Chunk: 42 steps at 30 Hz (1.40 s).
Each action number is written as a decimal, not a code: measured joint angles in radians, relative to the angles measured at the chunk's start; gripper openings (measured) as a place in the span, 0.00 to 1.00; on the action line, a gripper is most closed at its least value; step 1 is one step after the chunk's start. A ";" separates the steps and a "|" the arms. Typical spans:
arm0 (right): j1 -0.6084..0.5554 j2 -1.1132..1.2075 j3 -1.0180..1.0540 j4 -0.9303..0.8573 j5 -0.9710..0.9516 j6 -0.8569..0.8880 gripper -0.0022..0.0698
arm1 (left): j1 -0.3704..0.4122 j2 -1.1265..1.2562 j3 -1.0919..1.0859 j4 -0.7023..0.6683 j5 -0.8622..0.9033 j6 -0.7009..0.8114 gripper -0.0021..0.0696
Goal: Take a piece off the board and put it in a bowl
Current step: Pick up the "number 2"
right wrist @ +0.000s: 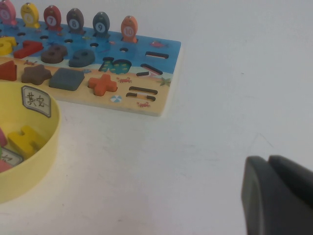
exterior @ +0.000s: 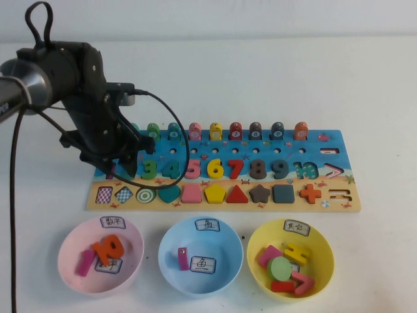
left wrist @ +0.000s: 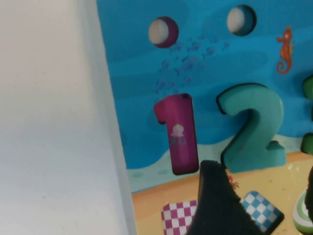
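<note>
Holding nothing, board near left gripper

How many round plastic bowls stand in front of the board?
3, in a row: pale pink bowl at the robot's left, light blue bowl in the middle, yellow bowl at the right. Left gripper hovers over the board; right gripper rests aside.

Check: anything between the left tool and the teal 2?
Nothing: left tool hangs just short of the 2 in the left wrist view. Right tool idles off-board.
</note>
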 joint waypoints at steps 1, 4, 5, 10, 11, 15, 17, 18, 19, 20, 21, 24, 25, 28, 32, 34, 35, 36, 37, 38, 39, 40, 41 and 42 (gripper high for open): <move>0.000 0.000 0.000 0.000 0.000 0.000 0.01 | 0.000 0.005 -0.002 0.000 0.000 0.000 0.50; 0.000 0.000 0.000 0.000 0.000 0.000 0.01 | 0.000 0.023 -0.002 0.000 -0.007 0.000 0.50; 0.000 0.000 0.000 0.000 0.000 0.000 0.01 | 0.000 0.026 -0.002 0.000 -0.009 0.000 0.50; 0.000 0.000 0.000 0.000 0.000 0.000 0.01 | 0.000 0.031 -0.004 0.000 -0.015 0.000 0.50; 0.000 0.000 0.000 0.000 0.000 0.000 0.01 | 0.000 0.031 -0.005 0.000 -0.015 0.000 0.50; 0.000 0.000 0.000 0.000 0.000 0.000 0.01 | 0.000 0.031 -0.018 -0.024 -0.016 0.000 0.50; 0.000 0.000 0.000 0.000 0.000 0.000 0.01 | 0.000 0.031 -0.022 -0.030 -0.016 -0.004 0.50; 0.000 0.000 0.000 0.000 0.000 0.000 0.01 | 0.000 0.033 -0.023 -0.030 -0.016 -0.009 0.50; 0.000 0.000 0.000 0.000 0.000 0.000 0.01 | 0.000 0.033 -0.023 -0.030 -0.016 -0.011 0.50; 0.000 0.000 0.000 0.000 0.000 0.000 0.01 | -0.002 0.035 -0.023 -0.030 -0.016 -0.016 0.50; 0.000 0.000 0.000 0.000 0.000 0.000 0.01 | -0.002 0.039 -0.023 -0.030 -0.016 -0.015 0.50; 0.000 0.000 0.000 0.000 0.000 0.000 0.01 | -0.008 0.044 -0.023 -0.030 -0.014 -0.018 0.50; 0.000 0.000 0.000 0.000 0.000 0.000 0.01 | -0.008 0.046 -0.023 -0.030 -0.014 -0.019 0.50; 0.000 0.000 0.000 0.000 0.000 0.000 0.01 | -0.008 0.047 -0.023 -0.028 -0.014 -0.019 0.50; 0.000 0.000 0.000 0.000 0.000 0.000 0.01 | -0.010 0.047 -0.023 -0.015 -0.014 -0.038 0.50; 0.000 0.000 0.000 0.000 0.000 0.000 0.01 | -0.010 0.048 -0.023 -0.011 -0.014 -0.045 0.50; 0.000 0.000 0.000 0.000 0.000 0.000 0.01 | -0.010 0.048 -0.023 -0.011 -0.014 -0.045 0.50; 0.000 0.000 0.000 0.000 0.000 0.000 0.01 | -0.010 0.049 -0.023 -0.011 -0.014 -0.045 0.50; 0.000 0.000 0.000 0.000 0.000 0.000 0.01 | -0.010 0.051 -0.026 -0.011 -0.014 -0.045 0.50; 0.000 0.000 0.000 0.000 0.000 0.000 0.01 | -0.010 0.052 -0.026 -0.011 -0.012 -0.045 0.50; 0.000 0.000 0.000 0.000 0.000 0.000 0.01 | -0.010 0.053 -0.026 -0.011 -0.012 -0.045 0.50; 0.000 0.000 0.000 0.000 0.000 0.000 0.01 | -0.010 0.053 -0.028 -0.011 -0.011 -0.047 0.50; 0.000 0.000 0.000 0.000 0.000 0.000 0.01 | -0.010 0.054 -0.029 -0.011 -0.008 -0.047 0.50; 0.000 0.000 0.000 0.000 0.000 0.000 0.01 | -0.010 0.055 -0.030 -0.011 -0.006 -0.047 0.50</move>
